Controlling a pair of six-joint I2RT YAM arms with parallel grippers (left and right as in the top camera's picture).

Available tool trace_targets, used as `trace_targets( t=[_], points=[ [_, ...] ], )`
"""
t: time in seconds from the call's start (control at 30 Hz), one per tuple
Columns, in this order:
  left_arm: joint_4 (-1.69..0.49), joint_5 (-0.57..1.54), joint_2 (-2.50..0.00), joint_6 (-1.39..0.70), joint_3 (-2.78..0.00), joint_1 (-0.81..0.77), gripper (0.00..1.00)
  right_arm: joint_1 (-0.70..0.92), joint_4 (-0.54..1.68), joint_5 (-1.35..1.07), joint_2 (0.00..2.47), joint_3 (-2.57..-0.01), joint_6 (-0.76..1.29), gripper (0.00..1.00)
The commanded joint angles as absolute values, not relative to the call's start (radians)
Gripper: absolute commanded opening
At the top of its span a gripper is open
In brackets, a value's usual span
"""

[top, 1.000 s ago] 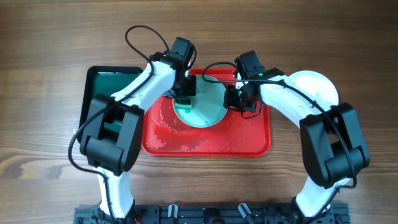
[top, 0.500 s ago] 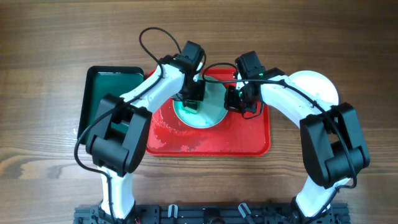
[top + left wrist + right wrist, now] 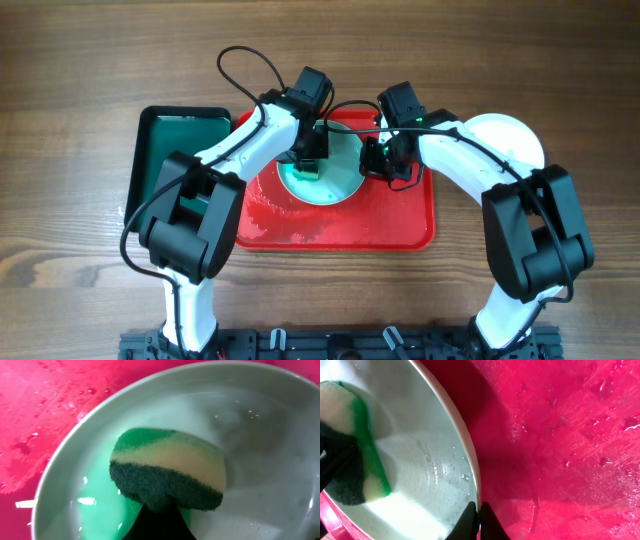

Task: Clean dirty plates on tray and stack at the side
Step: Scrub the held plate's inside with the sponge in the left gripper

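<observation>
The red tray (image 3: pixel 330 225) lies in the middle of the table (image 3: pixel 80 80). One plate (image 3: pixel 335 188) sits in it, up near the 12 o'clock side.

The left gripper (image 3: pixel 308 165) is squeezed on a sponge (image 3: pixel 167 477) and presses it down into the plate. The sponge is yellow with a dark green scrubby side. The right gripper (image 3: pixel 385 165) is at the plate's 3 o'clock edge. In the right wrist view its two fingers are close together, and they look pinched on the rim (image 3: pixel 472 475) to keep the plate from sliding.

This plate is not clean yet. In the left wrist view, a wet green mess (image 3: pixel 102 510) spreads from under the sponge toward 7 o'clock. The far side looks pale and soapy.

A white plate (image 3: pixel 505 135) lies on the table at about 2 o'clock from the tray. It looks clean, so I think that part is done. I cannot tell if it is one plate or two. A green tray (image 3: pixel 175 135) is at 9 o'clock.

What is left: finish scrubbing this plate and put it on the white one.
</observation>
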State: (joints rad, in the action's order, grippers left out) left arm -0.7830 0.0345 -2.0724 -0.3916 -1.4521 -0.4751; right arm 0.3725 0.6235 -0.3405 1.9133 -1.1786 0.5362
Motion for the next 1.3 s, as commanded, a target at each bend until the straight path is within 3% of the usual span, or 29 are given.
trace_targets(
  t=[0.0,0.2,0.4,0.53,0.7,0.83,0.97,1.17,1.27],
  points=[
    [-0.858,0.007,-2.124,-0.363,-1.437,-0.470,0.04,0.373,0.629,-0.361,1.930,-1.170,0.516,0.04],
    [-0.906,0.270,-2.124,-0.155,-1.437,-0.480,0.04,0.373,0.629,-0.365,1.930,-1.170,0.516,0.04],
    [-0.819,0.284,-2.124,-0.146,-1.437,-0.478,0.04,0.371,0.638,-0.376,1.930,-1.170,0.511,0.04],
    [-0.727,0.215,-2.124,-0.223,-1.437,-0.467,0.04,0.371,0.641,-0.376,1.930,-1.170,0.508,0.04],
    [-0.710,-0.072,-2.124,-0.437,-1.437,-0.451,0.04,0.371,0.640,-0.376,1.930,-1.170,0.508,0.04],
    [-0.768,-0.090,-2.124,-0.454,-1.437,-0.449,0.04,0.366,0.641,-0.376,1.930,-1.170,0.508,0.04],
    [-0.858,0.022,-2.124,-0.412,-1.437,-0.456,0.04,0.365,0.640,-0.383,1.930,-1.170,0.506,0.04],
    [-0.937,0.417,-2.123,-0.093,-1.437,-0.462,0.04,0.357,0.640,-0.383,1.930,-1.170,0.506,0.04],
    [-0.931,0.464,-2.123,-0.025,-1.440,-0.455,0.04,0.356,0.642,-0.386,1.930,-1.170,0.500,0.04]
  ],
)
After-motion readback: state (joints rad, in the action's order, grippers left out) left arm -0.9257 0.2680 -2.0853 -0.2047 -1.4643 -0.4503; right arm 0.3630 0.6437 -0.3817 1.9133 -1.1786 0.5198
